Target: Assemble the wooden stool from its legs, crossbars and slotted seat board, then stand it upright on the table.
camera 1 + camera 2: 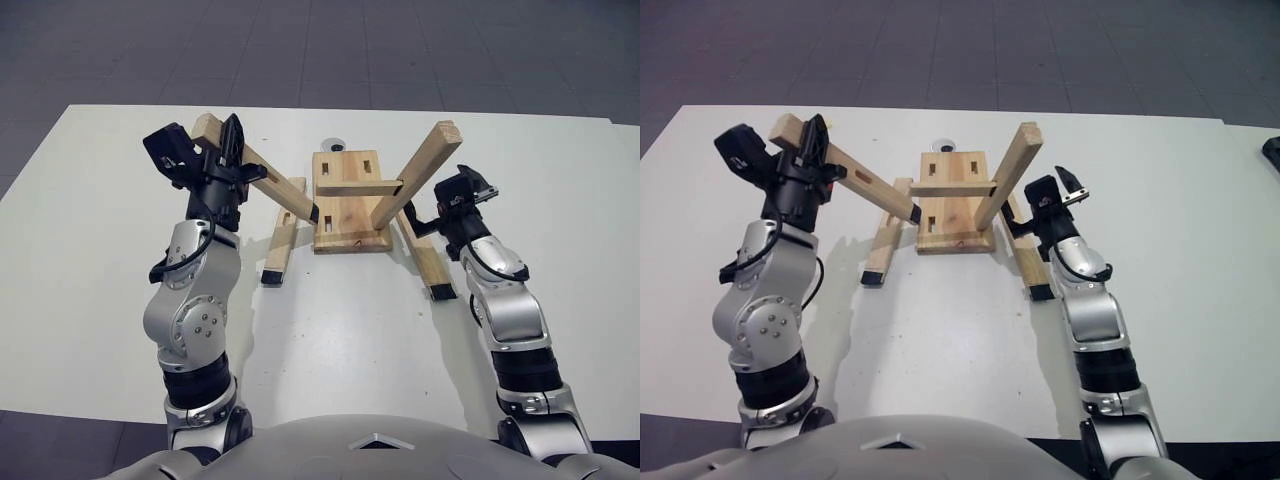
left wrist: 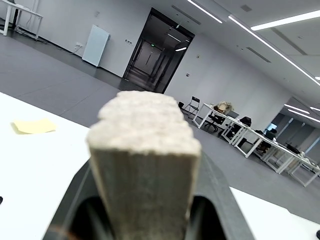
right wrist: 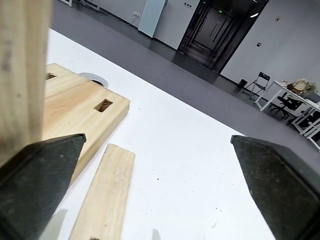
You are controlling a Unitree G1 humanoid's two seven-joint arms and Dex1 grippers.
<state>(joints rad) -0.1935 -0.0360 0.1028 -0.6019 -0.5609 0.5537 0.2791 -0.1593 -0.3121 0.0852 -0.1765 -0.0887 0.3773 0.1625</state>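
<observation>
Left eye view: a leg [image 1: 268, 183] is held slanted by the left gripper [image 1: 230, 148], jaws clamped near its upper end, so its lower end meets the seat board [image 1: 350, 218], which lies flat on the table [image 1: 100, 200]. Beside the second leg [image 1: 420, 170], seemingly slotted in, the right gripper [image 1: 456, 200] is seen with jaws apart, probably to steady it.
</observation>
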